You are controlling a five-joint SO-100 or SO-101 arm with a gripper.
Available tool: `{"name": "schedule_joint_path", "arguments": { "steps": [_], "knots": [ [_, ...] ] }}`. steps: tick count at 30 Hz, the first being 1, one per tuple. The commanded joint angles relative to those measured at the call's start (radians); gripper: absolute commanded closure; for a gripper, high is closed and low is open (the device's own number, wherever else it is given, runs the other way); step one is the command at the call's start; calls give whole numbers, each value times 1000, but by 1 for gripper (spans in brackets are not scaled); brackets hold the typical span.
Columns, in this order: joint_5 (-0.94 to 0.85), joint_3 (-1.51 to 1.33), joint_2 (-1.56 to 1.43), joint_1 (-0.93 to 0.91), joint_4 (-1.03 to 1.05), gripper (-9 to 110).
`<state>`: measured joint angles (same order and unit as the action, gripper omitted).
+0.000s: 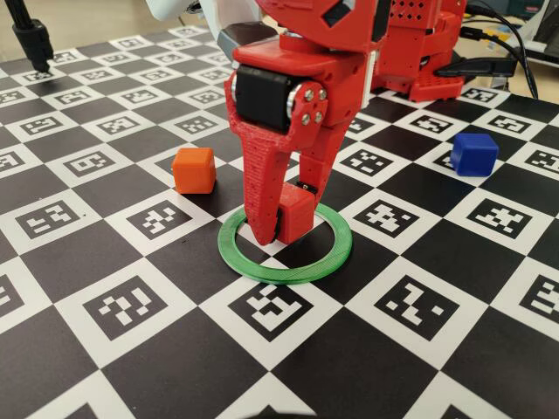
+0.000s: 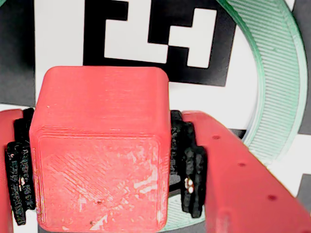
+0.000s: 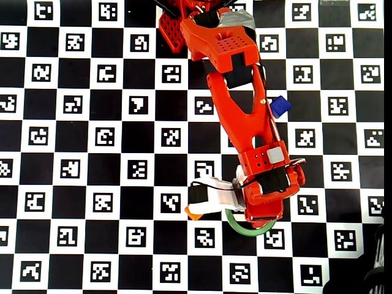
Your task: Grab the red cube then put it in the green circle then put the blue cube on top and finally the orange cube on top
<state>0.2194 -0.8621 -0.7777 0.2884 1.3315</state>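
**Red cube held inside the green circle**

Item: the red cube (image 1: 294, 216), small, rigid, matte plastic with rounded edges. Likely light and stiff; flat opposite faces are the natural place to take hold, and the printed surface should grip well against the pads.

Holder: the gripper (image 1: 272, 229), clamped on the red cube across two opposite side faces. In the wrist view the black ribbed pads (image 2: 187, 162) press both flanks of the cube (image 2: 99, 145).

Location: within the green circle (image 1: 288, 269), at or just above the counter (image 1: 175, 367); whether it touches down is hard to tell.

Neighbours, relative to the green circle: the orange cube (image 1: 194, 170) near, to its left in the fixed view; the blue cube (image 1: 474, 154) well apart, to its right.

View notes: the overhead view hides the red cube under the arm, showing only an arc of the circle (image 3: 236, 226). The wrist view omits both other cubes.
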Motion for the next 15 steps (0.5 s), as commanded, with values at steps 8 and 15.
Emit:
{"name": "schedule_joint_path", "arguments": {
  "steps": [8,15],
  "knots": [
    [14,35,-9,15,14,95],
    [11,54,5,15,28,95]
  ]
}}
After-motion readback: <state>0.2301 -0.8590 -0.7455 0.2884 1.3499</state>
